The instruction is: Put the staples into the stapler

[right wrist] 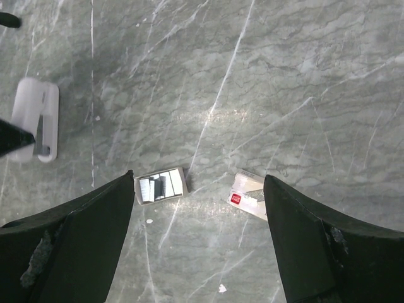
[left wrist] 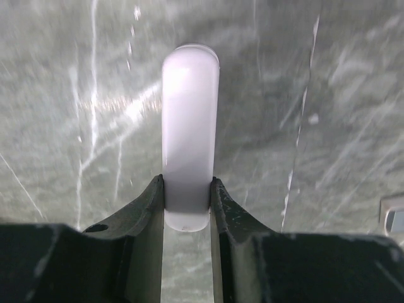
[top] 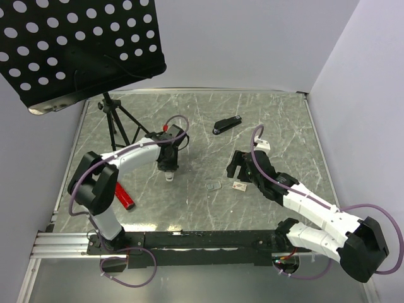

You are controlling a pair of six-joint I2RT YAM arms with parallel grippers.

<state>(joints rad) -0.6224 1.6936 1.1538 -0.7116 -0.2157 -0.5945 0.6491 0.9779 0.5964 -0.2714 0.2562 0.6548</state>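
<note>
Right wrist view shows both staples items lying loose on the grey marbled table top [right wrist: 303, 76]: the small greyish see-through rectangular case [right wrist: 161, 186] and, just beside it, the tiny pale rectangular box with red print [right wrist: 247, 196]. Neither is picked up, so by my reading the loading has not begun. Fetching the staples, opening a stapler and seating them are all left to do.

The right gripper [right wrist: 199, 227] hangs above the pair with its jaws spread wide and nothing between them. The see-through case lies near one finger and the pale box near the other, both apart from the pads.

The left gripper [left wrist: 187, 189] is closed partway around a white rounded plastic piece [left wrist: 189, 113], probably a small stapler, held low over the table to the left of the staples. Whether that piece is opened for loading I cannot tell. A black stapler [top: 227, 125] lies well apart at the far side, untouched.
</note>
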